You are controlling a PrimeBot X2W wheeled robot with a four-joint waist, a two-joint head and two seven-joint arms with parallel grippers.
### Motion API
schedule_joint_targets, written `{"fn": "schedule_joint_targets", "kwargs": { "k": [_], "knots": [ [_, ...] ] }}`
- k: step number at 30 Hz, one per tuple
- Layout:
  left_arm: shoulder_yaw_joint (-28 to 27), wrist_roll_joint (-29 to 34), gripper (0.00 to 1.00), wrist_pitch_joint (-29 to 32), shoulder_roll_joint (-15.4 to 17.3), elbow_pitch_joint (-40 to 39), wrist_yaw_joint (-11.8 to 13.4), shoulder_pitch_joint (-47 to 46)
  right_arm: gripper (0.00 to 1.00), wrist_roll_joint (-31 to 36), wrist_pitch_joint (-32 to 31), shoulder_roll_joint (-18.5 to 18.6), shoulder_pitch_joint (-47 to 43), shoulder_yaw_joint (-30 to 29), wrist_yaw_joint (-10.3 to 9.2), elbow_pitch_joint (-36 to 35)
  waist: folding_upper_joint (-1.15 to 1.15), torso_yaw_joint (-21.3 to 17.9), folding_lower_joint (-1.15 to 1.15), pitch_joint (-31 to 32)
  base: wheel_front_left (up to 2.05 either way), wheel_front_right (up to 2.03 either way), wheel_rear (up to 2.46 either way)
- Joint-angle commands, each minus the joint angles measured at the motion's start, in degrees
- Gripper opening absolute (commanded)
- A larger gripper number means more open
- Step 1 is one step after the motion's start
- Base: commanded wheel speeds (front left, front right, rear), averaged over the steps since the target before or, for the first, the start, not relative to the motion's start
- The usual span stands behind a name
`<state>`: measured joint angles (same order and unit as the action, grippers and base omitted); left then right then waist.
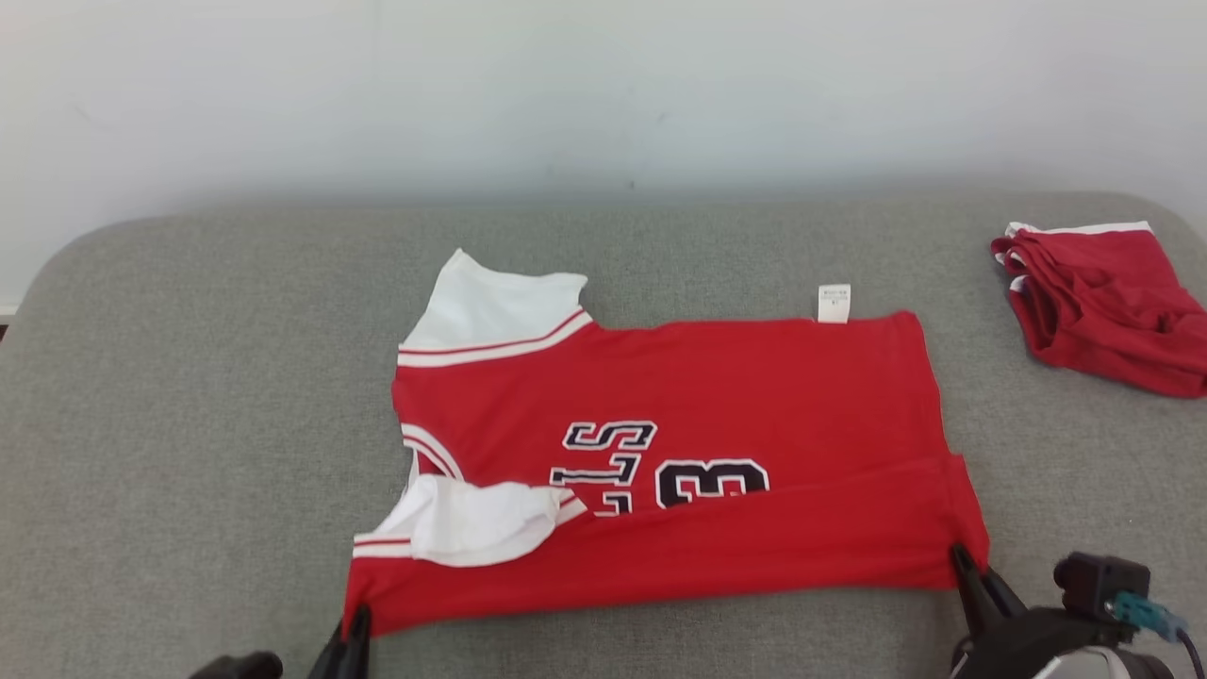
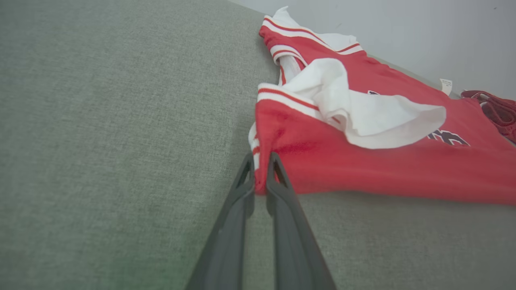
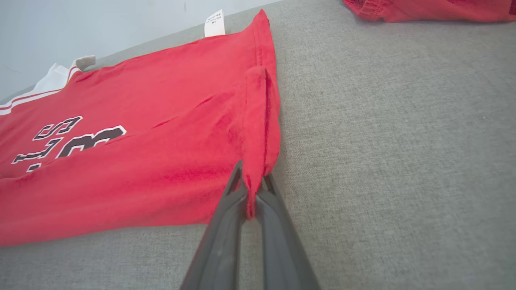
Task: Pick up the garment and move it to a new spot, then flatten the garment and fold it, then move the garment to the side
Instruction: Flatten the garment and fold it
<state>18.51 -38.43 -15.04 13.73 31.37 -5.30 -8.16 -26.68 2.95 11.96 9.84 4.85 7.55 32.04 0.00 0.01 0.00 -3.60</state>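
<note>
The red jersey [image 1: 679, 396] lies spread on the grey pad [image 1: 189, 424], its near edge folded over. The left gripper [image 2: 261, 169] is clamped on its near-left corner and the right gripper [image 3: 250, 177] on its near-right corner. Red shorts [image 1: 1103, 302] lie apart at the far right.

red jersey [image 1: 717, 396], flat, near edge folded over

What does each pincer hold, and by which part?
Both hold the red jersey: the left pincer pinches its near corner at the sleeve end, the right pincer its near hem corner.
</note>
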Motion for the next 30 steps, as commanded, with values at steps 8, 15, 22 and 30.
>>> {"fn": "schedule_joint_targets", "kwargs": {
  "k": [8,15,22,30],
  "knots": [
    [-0.02,1.90,0.00,-0.16,-0.94,-4.32,0.89,6.80,0.00,-3.42,-3.83,-1.76,-8.46,-4.43,-0.16,-7.40,0.00,0.33,0.00,1.17,0.00,0.00,0.00],
    [-2.57,4.35,1.00,-0.17,-2.04,-7.21,1.69,6.57,1.00,-1.08,-4.01,-2.88,-9.47,-5.83,-0.16,-12.59,0.00,-0.06,0.00,1.55,0.00,0.00,0.00],
    [-9.88,9.95,1.00,-0.17,-3.74,-14.73,2.89,7.75,1.00,2.09,1.25,-3.60,-8.19,-5.65,-0.16,-17.63,0.00,-0.81,0.00,2.61,0.00,0.00,0.00],
    [-16.25,16.78,1.00,-0.16,-5.00,-21.06,2.95,7.44,1.00,6.48,9.26,-3.09,-7.55,-3.16,-0.16,-21.17,0.00,-1.53,0.00,3.34,0.00,0.00,0.00]
  ]
}}
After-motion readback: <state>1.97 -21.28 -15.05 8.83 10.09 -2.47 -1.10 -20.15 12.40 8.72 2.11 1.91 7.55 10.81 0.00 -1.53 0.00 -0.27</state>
